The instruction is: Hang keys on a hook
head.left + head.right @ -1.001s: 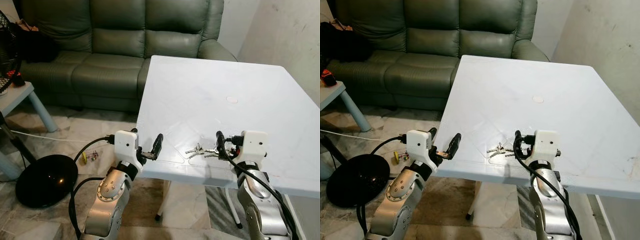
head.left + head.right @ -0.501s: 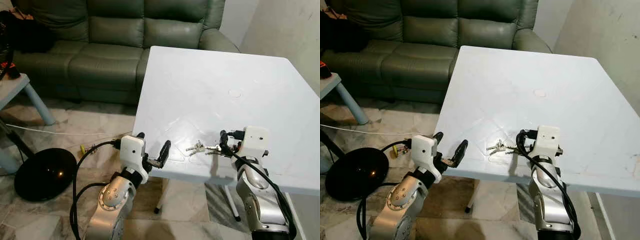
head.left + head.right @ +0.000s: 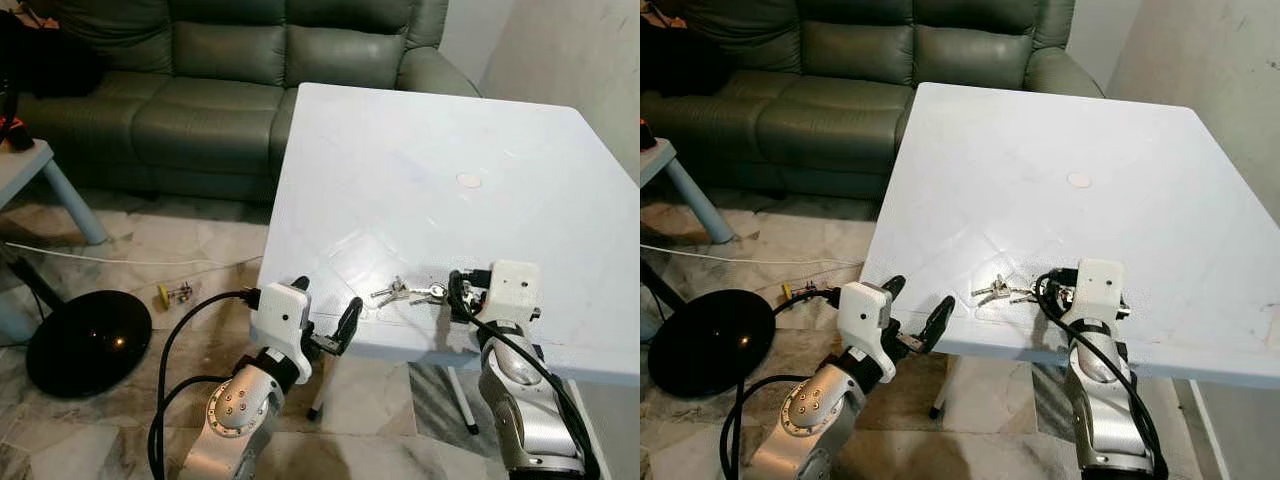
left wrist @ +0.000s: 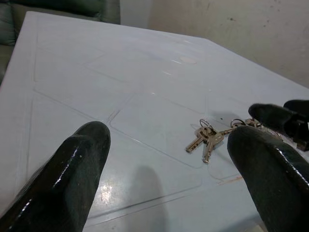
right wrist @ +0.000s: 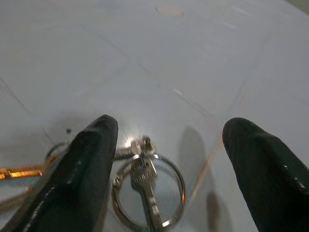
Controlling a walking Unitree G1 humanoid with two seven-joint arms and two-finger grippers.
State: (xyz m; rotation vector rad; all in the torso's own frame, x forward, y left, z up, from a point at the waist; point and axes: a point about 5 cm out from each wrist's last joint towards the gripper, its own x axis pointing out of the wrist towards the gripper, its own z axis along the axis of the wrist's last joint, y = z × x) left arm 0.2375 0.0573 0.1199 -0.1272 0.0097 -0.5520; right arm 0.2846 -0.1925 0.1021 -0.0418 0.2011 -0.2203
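Your keys (image 3: 405, 293) lie flat on the white table (image 3: 420, 190), near its front edge, a bunch of silver keys with a ring trailing toward the right gripper (image 5: 164, 159). That gripper sits low over the ring with its fingers (image 5: 89, 159) spread wide, one on each side and nothing pinched. Your left gripper (image 3: 328, 322) hangs at the table's front edge, well apart from the keys, fingers also spread. Behind the table stands a green leather sofa (image 3: 200, 90).
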